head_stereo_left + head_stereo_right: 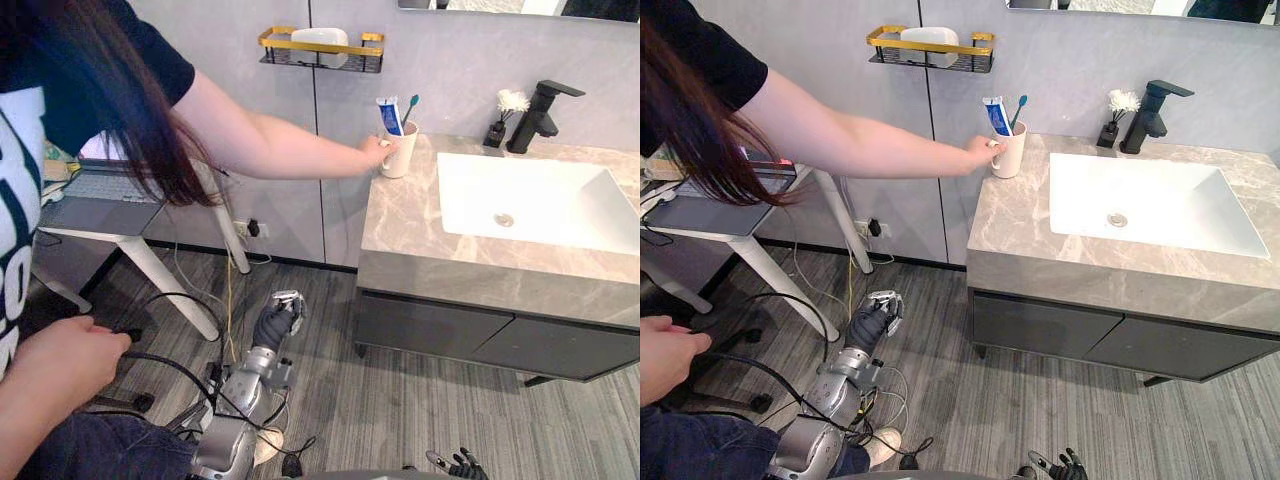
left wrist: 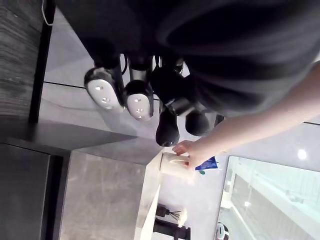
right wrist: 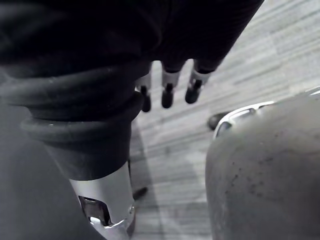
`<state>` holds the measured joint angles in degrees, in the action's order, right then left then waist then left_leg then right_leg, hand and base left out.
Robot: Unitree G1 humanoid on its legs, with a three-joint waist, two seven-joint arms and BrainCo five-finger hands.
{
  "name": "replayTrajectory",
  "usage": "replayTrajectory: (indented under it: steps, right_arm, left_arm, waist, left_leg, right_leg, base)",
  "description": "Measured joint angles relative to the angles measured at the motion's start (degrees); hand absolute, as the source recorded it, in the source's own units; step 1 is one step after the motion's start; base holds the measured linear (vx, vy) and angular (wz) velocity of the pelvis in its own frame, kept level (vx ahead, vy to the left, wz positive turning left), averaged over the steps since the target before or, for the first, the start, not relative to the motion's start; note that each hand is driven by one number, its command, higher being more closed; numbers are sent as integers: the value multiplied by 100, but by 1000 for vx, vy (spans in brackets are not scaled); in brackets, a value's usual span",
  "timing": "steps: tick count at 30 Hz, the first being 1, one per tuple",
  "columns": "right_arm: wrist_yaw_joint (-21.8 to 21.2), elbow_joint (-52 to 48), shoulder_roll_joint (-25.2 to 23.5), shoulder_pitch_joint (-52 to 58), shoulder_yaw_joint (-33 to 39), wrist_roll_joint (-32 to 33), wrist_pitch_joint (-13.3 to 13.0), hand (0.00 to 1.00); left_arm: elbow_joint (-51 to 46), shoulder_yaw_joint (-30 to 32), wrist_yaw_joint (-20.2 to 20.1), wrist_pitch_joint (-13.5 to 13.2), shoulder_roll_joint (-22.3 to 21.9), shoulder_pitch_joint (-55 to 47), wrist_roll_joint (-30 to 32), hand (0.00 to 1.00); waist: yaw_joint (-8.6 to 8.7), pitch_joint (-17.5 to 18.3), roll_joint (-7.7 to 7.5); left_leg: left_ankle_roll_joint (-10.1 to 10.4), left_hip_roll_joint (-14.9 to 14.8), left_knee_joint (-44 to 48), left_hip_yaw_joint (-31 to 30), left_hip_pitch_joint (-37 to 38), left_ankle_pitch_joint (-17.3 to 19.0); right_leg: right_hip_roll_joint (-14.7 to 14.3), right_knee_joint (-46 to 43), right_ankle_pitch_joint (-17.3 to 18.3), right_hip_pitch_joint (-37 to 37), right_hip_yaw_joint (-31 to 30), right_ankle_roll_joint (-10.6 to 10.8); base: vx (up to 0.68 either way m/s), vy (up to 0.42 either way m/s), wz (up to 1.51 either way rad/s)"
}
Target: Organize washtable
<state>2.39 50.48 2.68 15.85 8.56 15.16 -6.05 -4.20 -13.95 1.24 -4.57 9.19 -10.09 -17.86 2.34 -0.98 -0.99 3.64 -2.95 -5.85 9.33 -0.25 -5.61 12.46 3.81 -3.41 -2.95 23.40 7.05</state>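
A cream cup (image 1: 400, 150) with a toothpaste tube (image 1: 390, 116) and a toothbrush (image 1: 411, 104) stands at the back left corner of the marble washtable (image 1: 405, 225). A person's hand (image 1: 374, 150) holds the cup. My left hand (image 1: 274, 322) hangs low over the floor, left of the cabinet, with its fingers (image 2: 140, 102) curled and holding nothing. My right hand (image 1: 462, 464) is down by the floor in front of the cabinet; its fingers (image 3: 167, 92) hang straight and empty.
A white sink (image 1: 530, 200) fills the right of the top, with a black faucet (image 1: 540, 115) and a small diffuser (image 1: 497, 125) behind it. A gold wall shelf (image 1: 320, 48) hangs above. The person stands at the left, beside a laptop table (image 1: 100, 195).
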Motion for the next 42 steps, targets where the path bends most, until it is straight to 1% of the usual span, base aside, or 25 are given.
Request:
replayTrajectory:
  steps: [13, 20, 24, 27, 31, 34, 36, 37, 39, 40, 42]
  right_arm:
    - [0, 44, -52, -204, -153, -3, 21, 0]
    - [1, 44, -59, -215, -170, -3, 21, 0]
    - [2, 47, -48, -215, -182, -4, 23, 0]
    - [-6, 47, -42, -252, -245, -5, 23, 0]
    - [-33, 40, -28, -261, -270, -4, 9, 0]
    - [-96, -12, -7, -274, -284, -9, 13, 0]
    - [-137, -105, -3, -312, -286, -12, 20, 0]
    - [-138, -167, -1, -306, -286, -12, 26, 0]
    - [-139, -474, 20, -329, -284, -12, 32, 0]
    - [-140, -568, 21, -332, -284, -13, 30, 0]
    - [-143, -878, 30, -346, -283, -13, 31, 0]
  left_arm:
    - [29, 118, 12, 32, -6, 3, 66, 100]
    - [27, 101, 14, 32, -6, 32, 59, 100]
    - [0, -17, 12, 31, 9, 334, -38, 100]
    - [-101, -353, 6, 14, 90, 931, -212, 100]
    - [-518, -727, 1, -44, 56, 1548, -417, 100]
    - [-529, -1015, 18, -98, 35, 2316, -462, 100]
    - [-403, -1087, 36, -162, -49, 2994, -463, 100]
    - [-321, -1089, 48, -175, -80, 3175, -463, 100]
    - [-49, -1091, 174, -222, -153, 3801, -457, 100]
    - [-14, -1099, 202, -221, -166, 3931, -450, 100]
    - [41, -1159, 279, -226, -218, 4331, -398, 100]
  waist:
    - [7, 71, -94]
    - [10, 76, -100]
    - [1, 76, -100]
    - [10, 80, -95]
    - [57, 159, -68]
    - [91, 160, -64]
    - [201, 150, -44]
    - [219, 142, -38]
    - [342, 83, 26]
    - [348, 46, 38]
    - [368, -150, 93]
  left_leg:
    - [14, -28, -1, 39, 45, 11]
    - [14, -30, -2, 49, 54, 12]
    - [14, -29, -2, 36, 46, 13]
    - [15, -31, -2, 31, 18, 12]
    - [14, -41, 0, 58, -166, 8]
    - [14, -61, 2, 167, -247, 7]
    - [19, -76, 9, 205, -422, -8]
    - [15, -83, 13, 227, -463, -12]
    - [-8, -89, 32, 282, -659, -48]
    - [-12, -91, 34, 316, -694, -53]
    - [-17, -91, 35, 397, -802, -60]
  right_leg:
    - [-52, 142, -12, -96, -5, -12]
    - [-53, 145, -18, -100, -12, -19]
    - [-53, 146, -18, -100, 1, -19]
    - [-50, 142, -17, -76, 1, -19]
    - [-41, 56, -29, 134, -85, 11]
    - [-35, -32, -41, 311, -186, 28]
    - [-34, -75, -61, 540, -268, 12]
    - [-35, -76, -77, 601, -295, 1]
    - [-31, -77, -137, 831, -347, -11]
    - [-31, -76, -154, 887, -366, -13]
    - [-32, -74, -199, 1055, -469, -13]
  base:
    - [0, 0, 0]
    - [0, 0, 0]
    - [0, 0, 0]
    - [0, 0, 0]
    - [11, 14, -5]
    - [13, 14, -15]
    - [-11, 8, -14]
    - [-13, 8, -16]
    - [-9, 12, -14]
    - [-5, 17, -21]
    - [-12, 20, -20]
